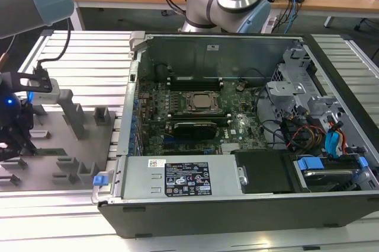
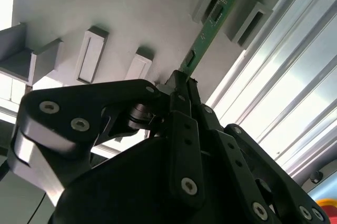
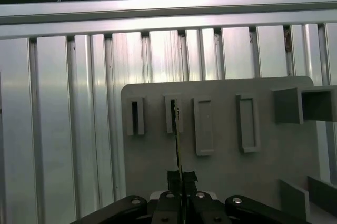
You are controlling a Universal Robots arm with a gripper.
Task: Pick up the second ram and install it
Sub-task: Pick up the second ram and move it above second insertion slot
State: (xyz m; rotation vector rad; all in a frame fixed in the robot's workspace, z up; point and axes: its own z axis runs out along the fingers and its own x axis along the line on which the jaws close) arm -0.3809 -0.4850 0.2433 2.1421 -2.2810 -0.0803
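Note:
The second ram (image 2: 208, 29) is a thin green board stick. In the first wrist view the second ram (image 3: 178, 139) shows edge-on. My gripper (image 2: 181, 84) is shut on its near end, with both fingers pressed to its sides. Its far end reaches a slotted block (image 3: 172, 114) of the grey fixture plate (image 3: 221, 171). In the exterior view my gripper (image 1: 15, 139) hangs low over the grey fixture plate (image 1: 71, 145), at that view's far left. The open computer case (image 1: 237, 115) stands to the exterior view's right of the plate. Inside it lies the motherboard (image 1: 195, 109) with its long black memory sockets (image 1: 195, 80).
Upright grey blocks (image 1: 74, 112) rise from the plate close to my gripper. The case's raised side wall (image 1: 133, 86) stands between the plate and the motherboard. Ribbed aluminium table slats (image 3: 63, 129) surround the plate. Cables and drive bays (image 1: 320, 133) crowd the case's right part.

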